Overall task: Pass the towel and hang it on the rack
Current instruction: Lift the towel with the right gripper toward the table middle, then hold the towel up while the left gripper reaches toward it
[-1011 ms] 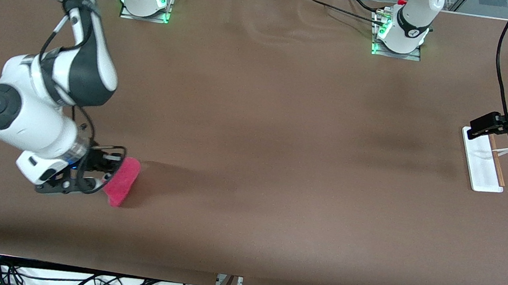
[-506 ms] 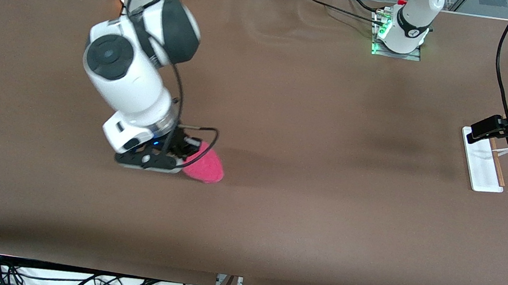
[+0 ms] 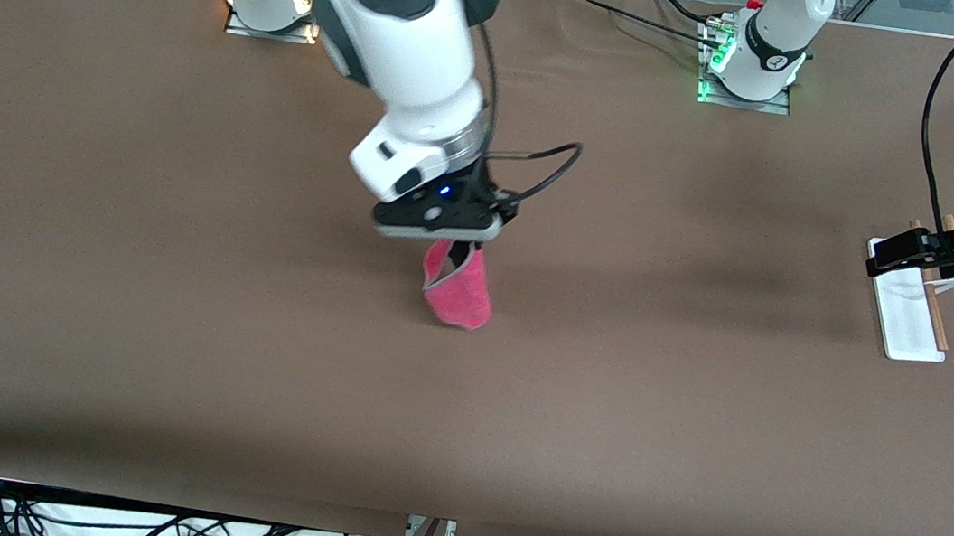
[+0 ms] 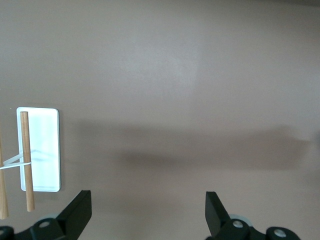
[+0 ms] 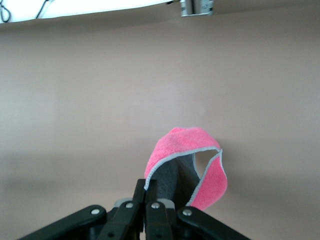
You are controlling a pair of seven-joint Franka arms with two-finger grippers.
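The towel (image 3: 458, 291), pink-red with a dark grey inner face and grey edging, hangs folded from my right gripper (image 3: 453, 251) over the middle of the table. In the right wrist view the gripper (image 5: 152, 192) is shut on the towel's (image 5: 186, 155) edge. The rack (image 3: 906, 313), a white base with two brown rods (image 3: 937, 317), stands at the left arm's end of the table. My left gripper (image 3: 907, 250) hovers over the rack's end, open and empty. In the left wrist view (image 4: 145, 215) its fingers (image 4: 76, 214) stand wide apart, with the rack (image 4: 44, 150) beside them.
The brown table cover (image 3: 607, 393) spreads flat between the towel and the rack. Both arm bases (image 3: 752, 65) stand along the table's edge farthest from the front camera. Cables (image 3: 136, 527) lie below the near edge.
My right arm has carried the towel from the right arm's end of the table, near the front camera, up toward the table's middle. My left gripper has shifted only slightly over the rack.
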